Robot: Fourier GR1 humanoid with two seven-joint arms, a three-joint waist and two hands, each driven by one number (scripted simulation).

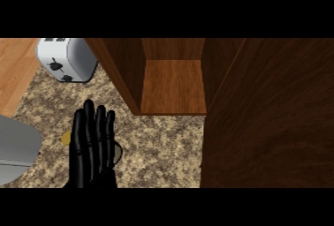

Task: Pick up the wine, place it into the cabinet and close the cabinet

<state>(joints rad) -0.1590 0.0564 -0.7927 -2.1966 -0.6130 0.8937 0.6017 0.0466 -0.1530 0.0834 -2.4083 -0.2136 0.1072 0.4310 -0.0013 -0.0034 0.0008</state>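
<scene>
The wooden cabinet [173, 86] stands open at the middle top, and its bare shelf shows no bottle. Its dark door [267, 114] is swung out and fills the right side of the view. My left hand [92, 145] rises from the lower edge at the left, open with its fingers straight and pointing up over the granite counter [163, 145]. A small yellow bit [66, 137] and a greyish curved bit [117, 154] poke out from behind the hand; I cannot tell what they belong to. No wine bottle shows plainly. My right hand does not show.
A white toaster [65, 59] sits at the back left beside the cabinet's side wall. A grey rounded shape [14, 150] fills the left edge. A light wooden surface [16, 66] lies beyond the counter at the upper left.
</scene>
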